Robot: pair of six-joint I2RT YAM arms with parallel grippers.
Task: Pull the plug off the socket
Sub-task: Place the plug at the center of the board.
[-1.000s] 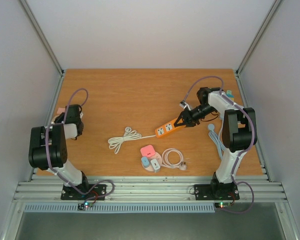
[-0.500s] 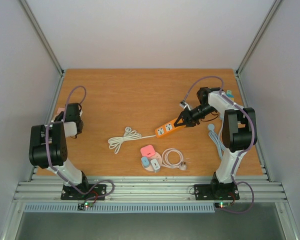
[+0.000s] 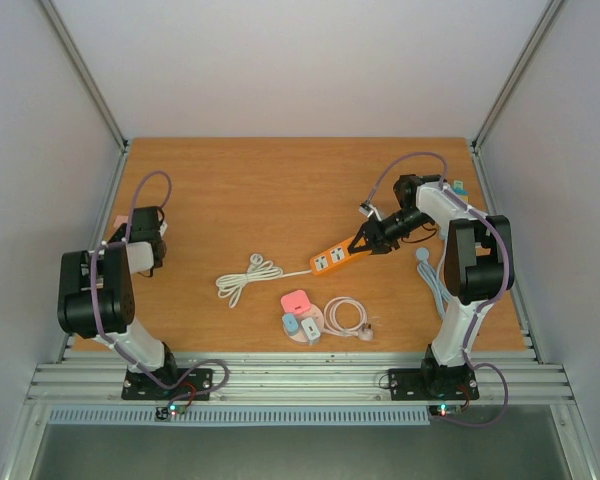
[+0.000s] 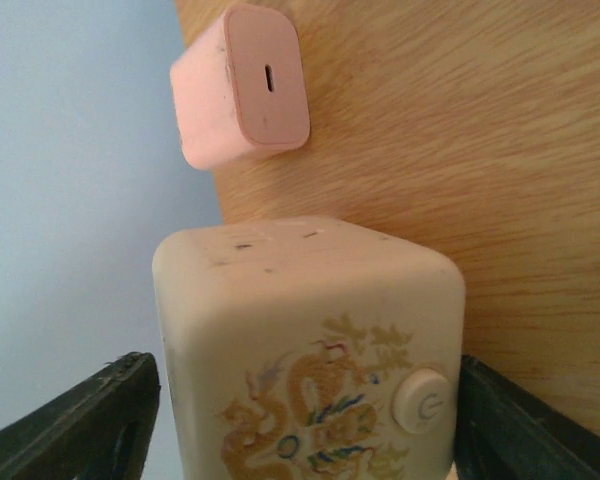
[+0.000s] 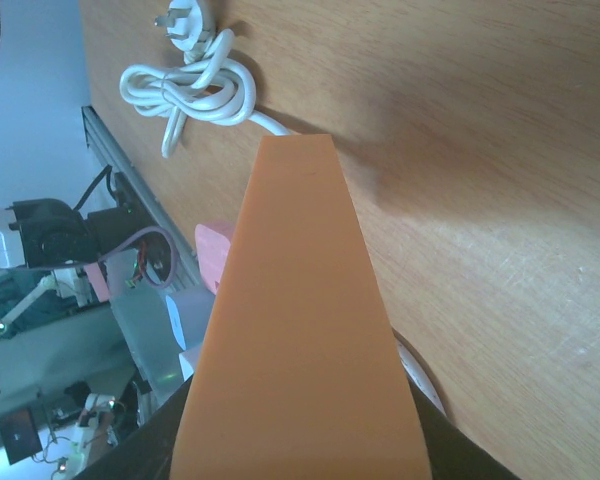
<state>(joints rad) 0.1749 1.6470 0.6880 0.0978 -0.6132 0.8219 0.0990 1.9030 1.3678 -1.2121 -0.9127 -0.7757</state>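
Right claw (image 3: 363, 243) of mine grips the orange power strip (image 3: 330, 260) — left claw (image 4: 300, 425) opens around the cube socket (image 4: 310, 320), pink plug (image 4: 245, 85) apart.

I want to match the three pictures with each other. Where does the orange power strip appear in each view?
Top external: the orange power strip is near the picture's middle, one end in the right gripper.
Left wrist: not in it.
Right wrist: it fills the lower middle, narrowing upward.
Shared landmark: the coiled white cable, left of the strip from above, beyond its tip in the right wrist view.
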